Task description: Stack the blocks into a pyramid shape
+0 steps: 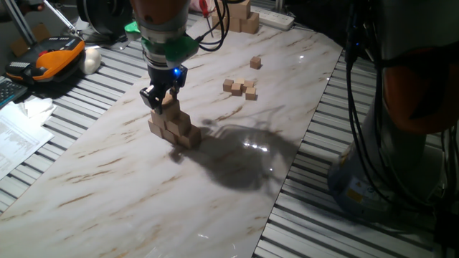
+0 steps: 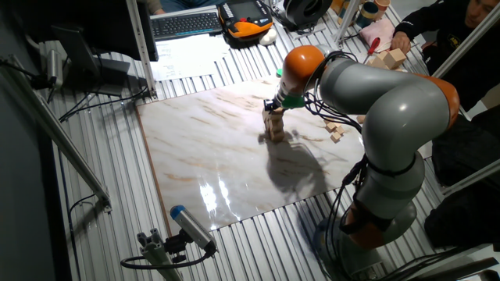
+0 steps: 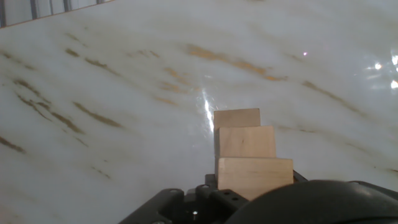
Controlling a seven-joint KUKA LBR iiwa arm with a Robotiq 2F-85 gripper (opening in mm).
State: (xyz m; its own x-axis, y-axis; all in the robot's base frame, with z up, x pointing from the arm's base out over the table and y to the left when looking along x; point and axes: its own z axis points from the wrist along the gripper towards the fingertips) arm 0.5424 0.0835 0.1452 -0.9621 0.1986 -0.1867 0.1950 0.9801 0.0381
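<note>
top block (image 1: 170,107) half-hidden behind end effector (image 1: 161,99)

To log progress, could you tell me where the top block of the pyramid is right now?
In one fixed view, the light-tan wooden top block sits between the gripper fingers, atop the stacked wooden pyramid on the marble board's left-centre.

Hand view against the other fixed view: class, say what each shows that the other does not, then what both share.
Only the hand view shows the blocks close up, stepped in three levels, with the top block nearest the camera. Only the other fixed view shows the whole arm, the end effector above the stack, small loose cubes beside the arm, and a keyboard. Both show the stack on the marble board.
</note>
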